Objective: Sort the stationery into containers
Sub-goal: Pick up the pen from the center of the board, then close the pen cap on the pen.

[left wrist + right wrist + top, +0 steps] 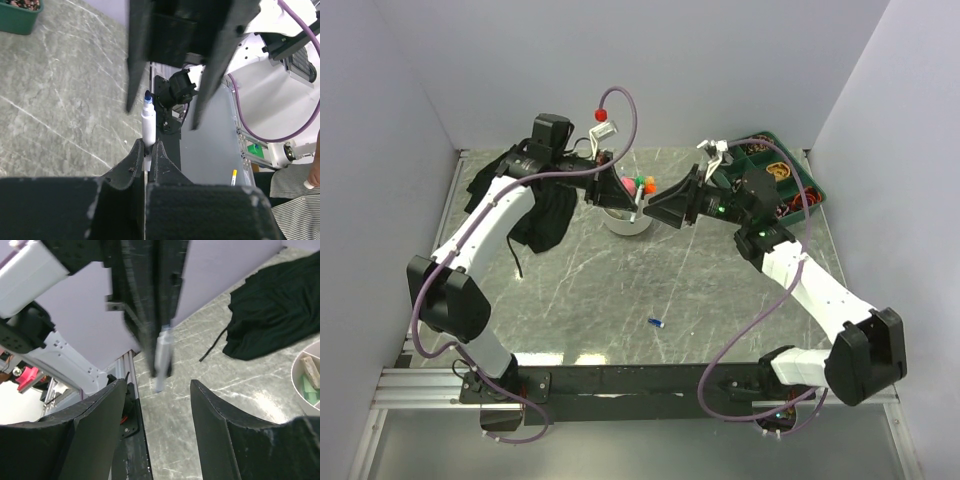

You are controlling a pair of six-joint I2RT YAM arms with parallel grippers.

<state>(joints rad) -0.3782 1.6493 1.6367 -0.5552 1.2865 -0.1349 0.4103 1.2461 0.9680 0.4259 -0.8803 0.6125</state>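
While the left tool point(148, 148) is shut tight on the lower end of a white pen point(148, 120), the pen's blue tip points away from it toward the right tool point(159, 390). The right tool stands open, its fingertips just short of the pen. Those fingers do not touch the pen. Both tools meet in the air over the white bowl point(623, 228), which sits on the bench point(620, 290) toward the middle of its far edge. Pink, green and orange items point(644, 186) stick up from the bowl. A black bag point(545, 215) lies crumpled toward the far left corner, just beside the bowl. A green tray point(815, 195) sits in the far right corner. A small blue piece point(656, 323) lies alone nearer the near edge, well apart from the bowl.
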